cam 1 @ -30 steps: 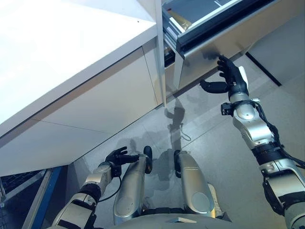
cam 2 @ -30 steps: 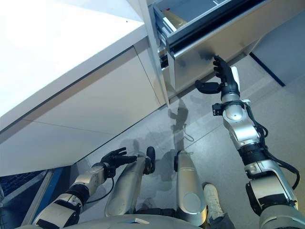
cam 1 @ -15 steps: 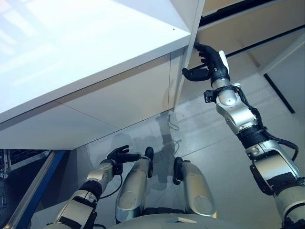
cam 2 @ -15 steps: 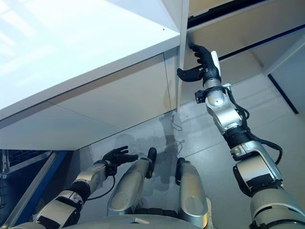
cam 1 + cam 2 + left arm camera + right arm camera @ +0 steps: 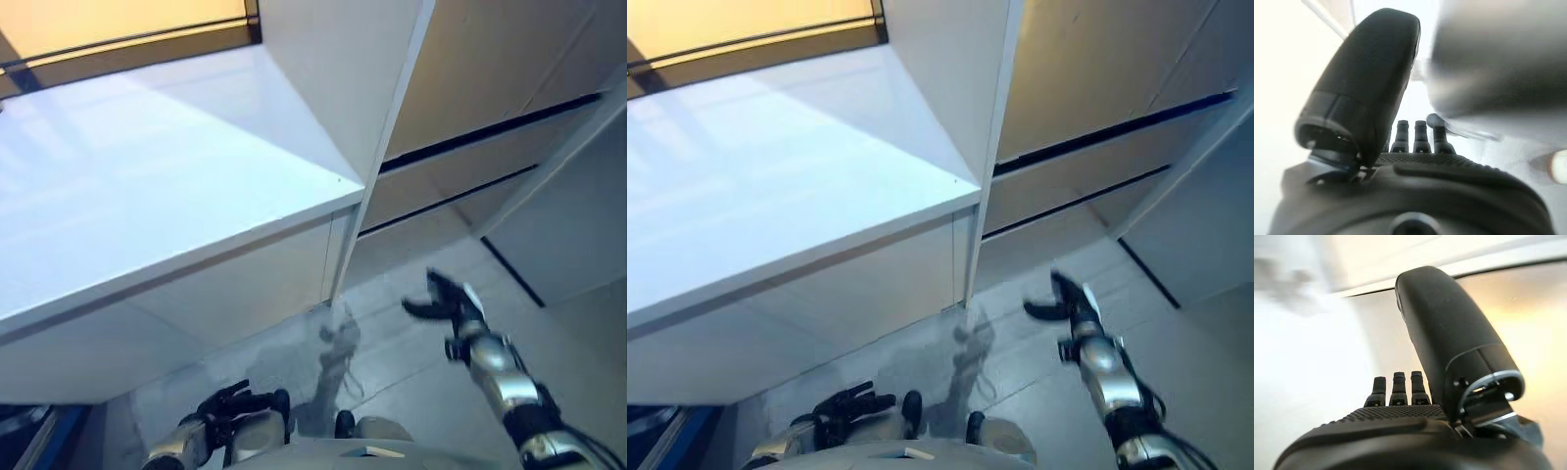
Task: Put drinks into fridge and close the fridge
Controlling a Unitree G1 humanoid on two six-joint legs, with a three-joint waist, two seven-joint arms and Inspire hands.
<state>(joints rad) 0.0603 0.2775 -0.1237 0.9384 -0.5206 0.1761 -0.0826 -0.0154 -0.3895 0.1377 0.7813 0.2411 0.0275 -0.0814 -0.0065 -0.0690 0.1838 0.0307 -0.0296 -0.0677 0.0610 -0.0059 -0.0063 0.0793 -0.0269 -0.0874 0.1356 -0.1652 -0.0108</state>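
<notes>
The fridge's drawer front (image 5: pixel 460 168) sits flush in the beige cabinet face, with only thin dark gaps above and below it. No drink shows in any view. My right hand (image 5: pixel 446 304) hangs in the air below and in front of that drawer, apart from it, thumb spread and fingers straight, holding nothing; its fingers (image 5: pixel 1396 390) show straight in the right wrist view. Low at the left, my left hand (image 5: pixel 220 404) rests open and empty, its fingers (image 5: pixel 1415 136) straight in the left wrist view.
A white counter top (image 5: pixel 147 196) fills the left half. A tall white side panel (image 5: pixel 377 196) divides it from the fridge cabinet. Grey floor (image 5: pixel 411 255) lies under the drawer fronts, and a pale wall panel (image 5: pixel 578 235) stands at the right.
The camera has tilted up. The open drawer of a second ago is shut. My right hand has come off its front and dropped lower; the left hand stays low.
</notes>
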